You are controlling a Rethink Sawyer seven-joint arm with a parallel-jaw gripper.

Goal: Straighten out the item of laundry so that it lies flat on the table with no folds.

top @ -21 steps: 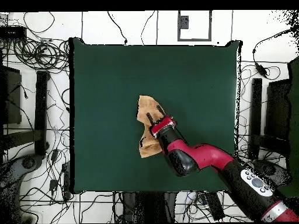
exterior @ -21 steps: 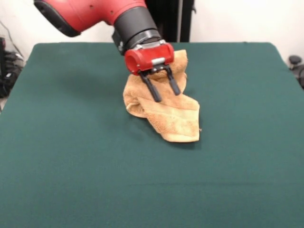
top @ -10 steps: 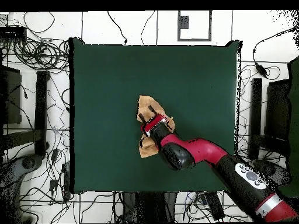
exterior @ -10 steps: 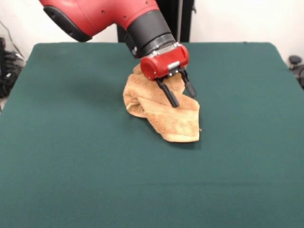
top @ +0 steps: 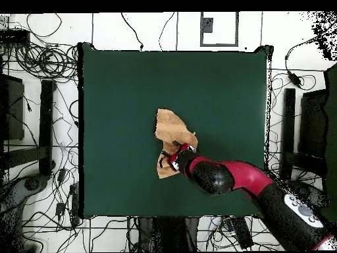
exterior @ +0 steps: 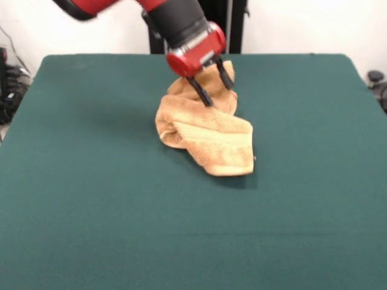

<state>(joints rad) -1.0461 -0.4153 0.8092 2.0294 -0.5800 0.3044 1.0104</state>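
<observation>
**Towel bunched mid-table, claw spread above its far end**

Nearest me in the front view I see bare green table (exterior: 121, 229), nothing on it. Further in, near the table's middle, the towel (exterior: 208, 142) lies crumpled: a folded flap with a woven band at its near right end, a rolled hump on its left side, and a raised bunch at its far end. Over that far bunch I see the claw (exterior: 216, 89), two dark fingers (exterior: 200, 93) spread apart, tips at the cloth, gripping nothing that I can make out. The overhead view shows the towel (top: 171, 135) lengthwise, partly under the red arm (top: 243, 181).
</observation>
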